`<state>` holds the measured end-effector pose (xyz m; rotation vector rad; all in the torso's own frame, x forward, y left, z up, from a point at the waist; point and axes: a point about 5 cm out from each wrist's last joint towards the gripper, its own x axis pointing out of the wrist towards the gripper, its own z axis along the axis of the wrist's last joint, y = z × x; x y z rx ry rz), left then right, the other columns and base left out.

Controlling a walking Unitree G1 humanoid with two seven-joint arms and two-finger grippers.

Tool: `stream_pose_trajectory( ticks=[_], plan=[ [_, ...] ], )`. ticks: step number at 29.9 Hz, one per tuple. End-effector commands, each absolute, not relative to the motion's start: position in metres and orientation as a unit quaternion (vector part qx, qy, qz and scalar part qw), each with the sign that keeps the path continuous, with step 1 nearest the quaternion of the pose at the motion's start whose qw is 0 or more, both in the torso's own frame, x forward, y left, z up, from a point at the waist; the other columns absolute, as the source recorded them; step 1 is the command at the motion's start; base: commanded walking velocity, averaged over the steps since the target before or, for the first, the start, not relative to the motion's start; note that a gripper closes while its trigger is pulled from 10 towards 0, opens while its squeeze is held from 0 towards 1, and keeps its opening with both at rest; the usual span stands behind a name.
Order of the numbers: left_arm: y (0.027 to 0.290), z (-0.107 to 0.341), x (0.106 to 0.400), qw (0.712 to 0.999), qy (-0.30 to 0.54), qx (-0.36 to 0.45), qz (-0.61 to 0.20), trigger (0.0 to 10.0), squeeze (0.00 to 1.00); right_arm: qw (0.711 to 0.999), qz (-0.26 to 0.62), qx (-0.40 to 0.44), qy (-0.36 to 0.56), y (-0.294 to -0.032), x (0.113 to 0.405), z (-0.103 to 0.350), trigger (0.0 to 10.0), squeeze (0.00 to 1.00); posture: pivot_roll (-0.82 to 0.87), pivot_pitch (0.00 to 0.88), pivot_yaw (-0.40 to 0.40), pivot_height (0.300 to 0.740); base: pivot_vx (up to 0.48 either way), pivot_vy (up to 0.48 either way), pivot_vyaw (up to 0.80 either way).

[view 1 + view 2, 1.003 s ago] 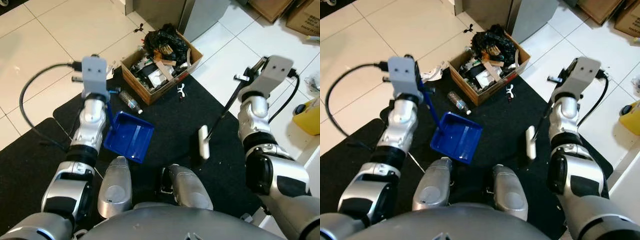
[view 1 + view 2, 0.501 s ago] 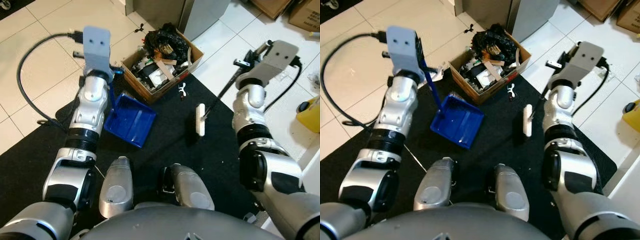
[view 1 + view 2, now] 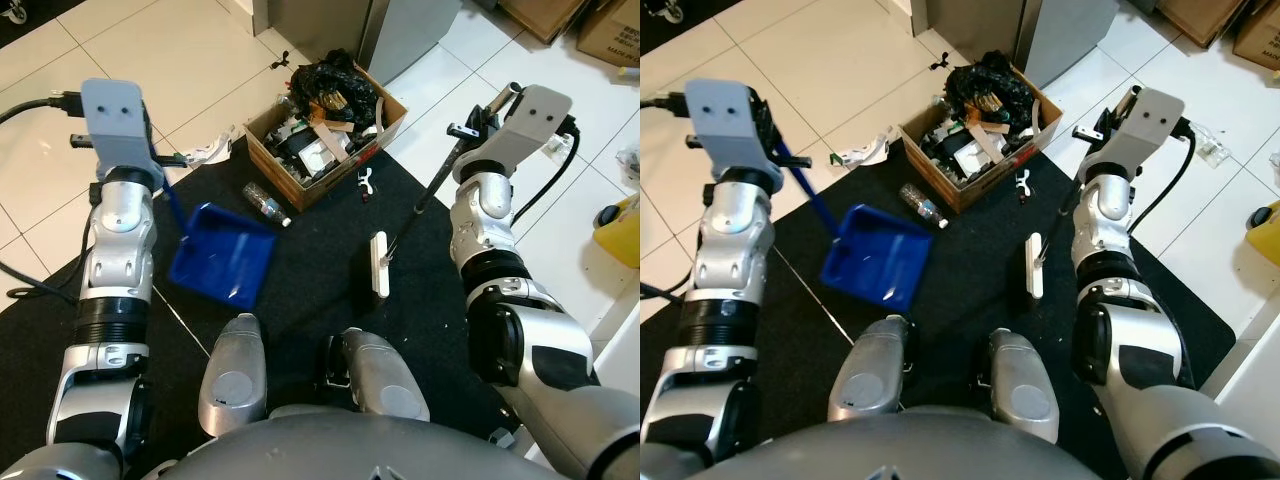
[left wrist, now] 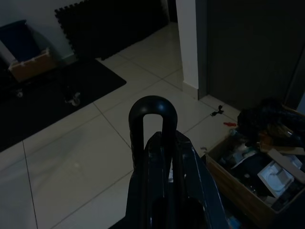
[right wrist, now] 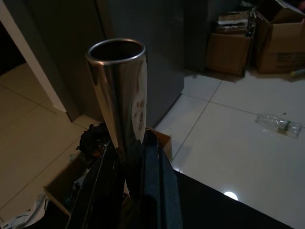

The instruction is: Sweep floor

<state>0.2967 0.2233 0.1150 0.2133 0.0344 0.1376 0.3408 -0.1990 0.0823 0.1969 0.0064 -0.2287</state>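
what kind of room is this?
Probably a home utility or storage corner: white floor tiles, black mats, an open cardboard box of rubbish, more cardboard boxes by the wall.

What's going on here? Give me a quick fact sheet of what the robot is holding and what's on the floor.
left gripper: shut on the blue dustpan handle
right gripper: shut on the broom pole
floor: black mats on white tiles
trash: plastic bottle on a mat beside the dustpan
beyond the mats: cardboard box full of rubbish

One blue dustpan [image 3: 222, 265], one broom [image 3: 378, 262], black mats [image 3: 330, 230]. One cardboard box of rubbish [image 3: 325, 125], one plastic bottle [image 3: 265, 204] beside it.
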Motion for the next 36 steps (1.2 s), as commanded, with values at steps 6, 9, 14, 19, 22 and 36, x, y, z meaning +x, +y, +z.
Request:
stream_pose_trajectory(
  ticks=[6,9,14,19,22,36],
  plan=[
    [0.204,0.125,0.290,0.996,0.004,0.079,0.038,10.0,0.00,0.989,-0.110,0.096,-0.003,-0.201,0.346,0.090,10.0,0.00,0.20,0.000,-0.074,0.740,0.000,0.000,0.00],
    [0.202,0.126,0.288,0.996,0.005,0.081,0.036,10.0,0.00,0.989,-0.111,0.097,-0.001,-0.201,0.345,0.089,10.0,0.00,0.20,0.000,-0.073,0.740,0.000,0.000,0.00],
    [0.198,0.128,0.289,0.996,0.001,0.088,0.026,10.0,0.00,0.989,-0.114,0.097,0.006,-0.201,0.344,0.086,10.0,0.00,0.20,0.000,-0.073,0.740,0.000,0.000,0.00],
    [0.196,0.127,0.290,0.996,0.001,0.086,0.025,10.0,0.00,0.989,-0.117,0.095,0.009,-0.202,0.344,0.085,10.0,0.00,0.20,0.000,-0.074,0.740,0.000,0.000,0.00],
    [0.193,0.127,0.290,0.996,0.004,0.080,0.027,10.0,0.00,0.989,-0.118,0.093,0.012,-0.203,0.344,0.085,10.0,0.00,0.19,0.000,-0.074,0.740,0.000,0.187,0.00],
    [0.191,0.125,0.291,0.997,0.015,0.071,0.033,10.0,0.00,0.989,-0.118,0.090,0.012,-0.205,0.343,0.085,10.0,0.00,0.19,0.000,-0.080,0.740,0.000,0.469,0.00]
  ],
)
